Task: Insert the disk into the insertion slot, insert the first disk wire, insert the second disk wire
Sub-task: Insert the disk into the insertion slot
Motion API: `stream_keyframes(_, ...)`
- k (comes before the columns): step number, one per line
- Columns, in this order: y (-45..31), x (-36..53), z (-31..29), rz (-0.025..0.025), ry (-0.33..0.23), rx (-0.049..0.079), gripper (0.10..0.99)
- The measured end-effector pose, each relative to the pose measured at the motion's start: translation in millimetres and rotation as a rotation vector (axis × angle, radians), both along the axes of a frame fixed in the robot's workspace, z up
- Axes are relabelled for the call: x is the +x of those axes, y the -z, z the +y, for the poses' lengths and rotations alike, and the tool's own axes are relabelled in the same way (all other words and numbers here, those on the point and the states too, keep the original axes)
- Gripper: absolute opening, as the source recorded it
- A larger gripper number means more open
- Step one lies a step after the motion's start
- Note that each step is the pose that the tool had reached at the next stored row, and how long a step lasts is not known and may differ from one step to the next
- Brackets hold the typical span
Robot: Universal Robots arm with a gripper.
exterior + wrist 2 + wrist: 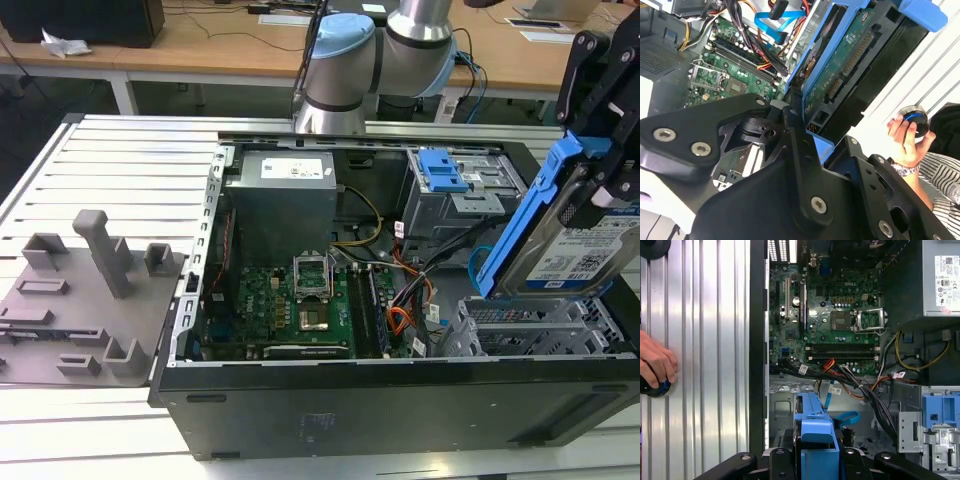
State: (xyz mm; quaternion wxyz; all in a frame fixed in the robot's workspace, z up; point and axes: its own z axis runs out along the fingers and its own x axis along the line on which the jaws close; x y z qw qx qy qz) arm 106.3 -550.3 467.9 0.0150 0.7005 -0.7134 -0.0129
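Note:
My gripper (598,170) is shut on the disk (570,250), a silver drive in a bright blue carrier, and holds it tilted on edge at the exterior view's right. The disk hangs just above the insertion slot (520,325), a low grey perforated cage in the open computer case. Both wrist views show the gripper (805,125) (815,460) clamped on the blue carrier (850,65) (816,440). The second disk wire (771,25) (846,417), a flat light-blue cable, lies loose inside the case by an orange and black wire bundle (405,320). Which wire is the first disk wire I cannot tell.
A taller grey cage with a blue latch (455,190) stands behind the slot. The motherboard (290,300) and power supply (285,200) take up the case's left half. A grey fixture (90,300) lies outside it. A person's hand (655,365) holds a round knob on the slatted table.

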Motion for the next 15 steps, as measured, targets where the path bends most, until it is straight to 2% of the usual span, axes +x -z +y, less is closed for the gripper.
stream_keyframes(15,19.7,4.1,0.0,0.0003,0.000,0.000,0.365)
